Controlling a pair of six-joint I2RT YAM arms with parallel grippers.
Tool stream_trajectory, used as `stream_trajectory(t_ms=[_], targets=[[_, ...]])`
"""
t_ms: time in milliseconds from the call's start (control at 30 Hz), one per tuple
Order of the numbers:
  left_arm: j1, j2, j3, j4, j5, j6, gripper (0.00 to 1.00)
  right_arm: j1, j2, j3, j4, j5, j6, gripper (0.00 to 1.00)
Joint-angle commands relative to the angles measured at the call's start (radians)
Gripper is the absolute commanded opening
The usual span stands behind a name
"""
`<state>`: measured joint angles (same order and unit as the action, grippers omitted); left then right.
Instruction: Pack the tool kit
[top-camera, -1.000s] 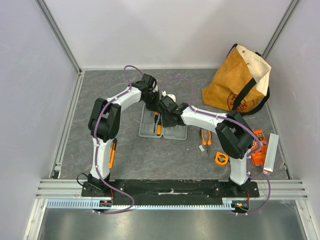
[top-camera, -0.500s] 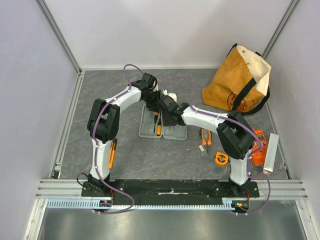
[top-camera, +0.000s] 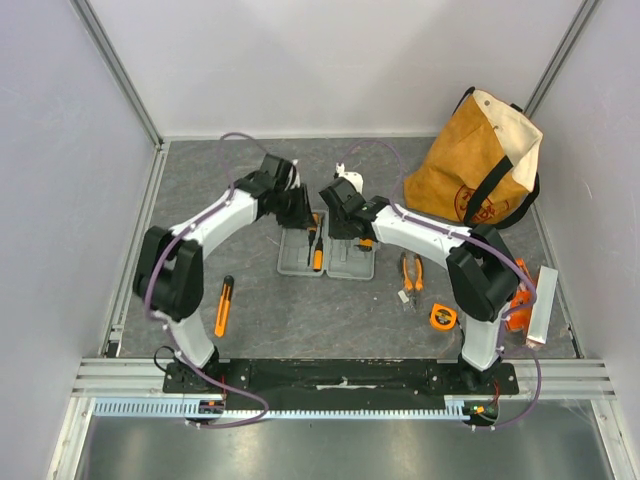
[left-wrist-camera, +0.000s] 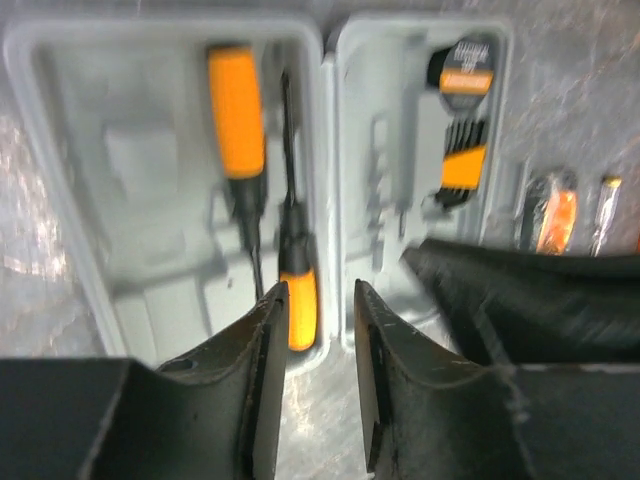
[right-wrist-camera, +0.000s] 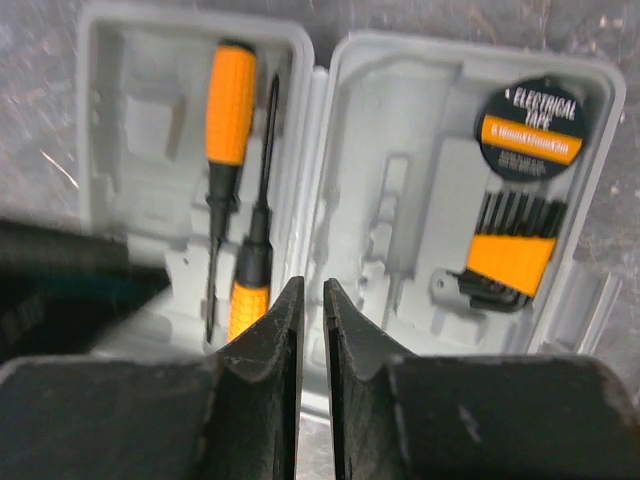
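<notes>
The tool kit case (top-camera: 345, 262) lies open and flat mid-table. Its left half (right-wrist-camera: 130, 150) holds two orange-and-black screwdrivers (right-wrist-camera: 230, 100). Its right half (right-wrist-camera: 400, 150) holds a roll of electrical tape (right-wrist-camera: 530, 125) and hex keys (right-wrist-camera: 512, 255). My left gripper (top-camera: 300, 212) hovers over the case's left half, slightly open and empty (left-wrist-camera: 320, 295). My right gripper (top-camera: 340, 224) hovers over the hinge, its jaws nearly together with nothing between them (right-wrist-camera: 313, 290). Orange pliers (top-camera: 410, 272), a tape measure (top-camera: 441, 316) and a knife (top-camera: 223, 305) lie loose on the table.
A tan canvas bag with black straps (top-camera: 485, 160) stands at the back right. An orange bit box (top-camera: 515, 290) and a grey bar (top-camera: 541, 305) lie at the right edge, by the right arm's elbow. White walls enclose the table.
The left arm's elbow has swung out to the left and its gripper has shifted left over the case. The right gripper has moved back and a little right. The case has stayed put.
</notes>
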<state>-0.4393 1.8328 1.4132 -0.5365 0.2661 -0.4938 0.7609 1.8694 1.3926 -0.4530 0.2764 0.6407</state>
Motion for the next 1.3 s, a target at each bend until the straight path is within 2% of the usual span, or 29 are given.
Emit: stream_trajectory(t_ms=[0, 133, 267, 367, 667, 1133, 1267], targets=[[-0.012, -0.170, -0.232, 0.147, -0.004, -0.112, 0.40, -0.035, 0.049, 0.121, 0.036, -0.017, 0.007, 0.18], [-0.035, -0.225, -0.370, 0.227, 0.042, -0.178, 0.39, -0.054, 0.131, 0.230, 0.045, -0.061, -0.015, 0.18], [-0.062, -0.198, -0.372, 0.227, 0.050, -0.204, 0.37, -0.063, 0.214, 0.305, 0.037, -0.100, -0.016, 0.18], [-0.079, -0.169, -0.333, 0.166, -0.017, -0.201, 0.33, -0.066, 0.252, 0.330, 0.034, -0.114, -0.015, 0.18], [-0.110, -0.107, -0.323, 0.132, -0.054, -0.193, 0.24, -0.072, 0.300, 0.329, 0.036, -0.108, 0.005, 0.17], [-0.118, -0.052, -0.316, 0.119, -0.087, -0.155, 0.20, -0.083, 0.347, 0.327, 0.034, -0.051, 0.014, 0.08], [-0.119, -0.033, -0.323, 0.112, -0.073, -0.152, 0.15, -0.086, 0.347, 0.319, 0.034, -0.034, 0.017, 0.02]])
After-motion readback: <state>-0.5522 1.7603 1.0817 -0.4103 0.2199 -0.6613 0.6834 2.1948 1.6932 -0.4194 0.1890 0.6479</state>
